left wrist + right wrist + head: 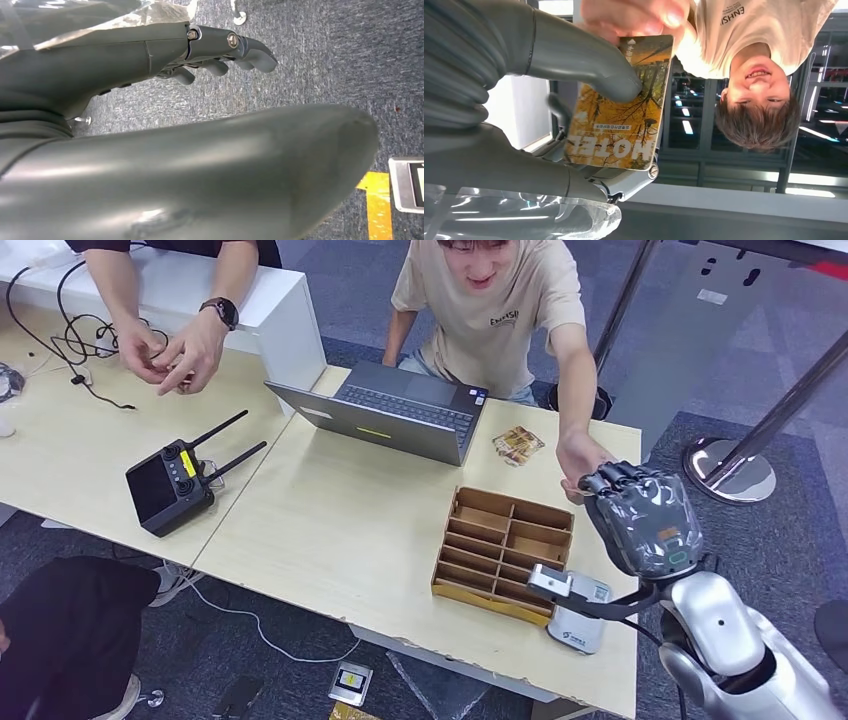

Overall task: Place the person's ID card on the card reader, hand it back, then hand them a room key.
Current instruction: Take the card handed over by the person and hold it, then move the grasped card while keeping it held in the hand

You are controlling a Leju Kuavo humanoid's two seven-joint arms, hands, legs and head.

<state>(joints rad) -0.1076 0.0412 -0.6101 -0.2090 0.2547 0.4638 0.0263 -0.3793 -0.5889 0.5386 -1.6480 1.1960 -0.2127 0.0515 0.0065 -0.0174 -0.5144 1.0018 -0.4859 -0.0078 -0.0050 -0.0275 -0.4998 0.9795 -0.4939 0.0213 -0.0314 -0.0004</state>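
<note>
Head view: a pale wooden table. The right hand (648, 522) is raised at the table's far right edge, its back to the camera, meeting a person's hand (580, 455) reaching across. Just below it sits a grey card reader (577, 612), beside a cardboard tray (505, 552) of dividers. Further back lie an open laptop (395, 410), a second patterned card (517, 445) near it, and a black controller (172, 483) with two antennas. Another person's hands work at cables at the far left.

Left wrist view: the left hand (215, 55) hangs over blue-grey carpet, fingers loosely apart and holding nothing.

Right wrist view: the right hand pinches a key card (619, 107) between thumb and fingers. The card shows yellow autumn trees and the word "HOTEL", with small print too fine to read. The person's fingers (644, 15) already grip its far edge. Their shirt carries lettering beginning "ENHS".

Risk, as a judgement: if the robot lets go before the person's grip is firm, the card could drop onto the reader or the floor; if it holds on too long, the two will tug and the card may bend.
</note>
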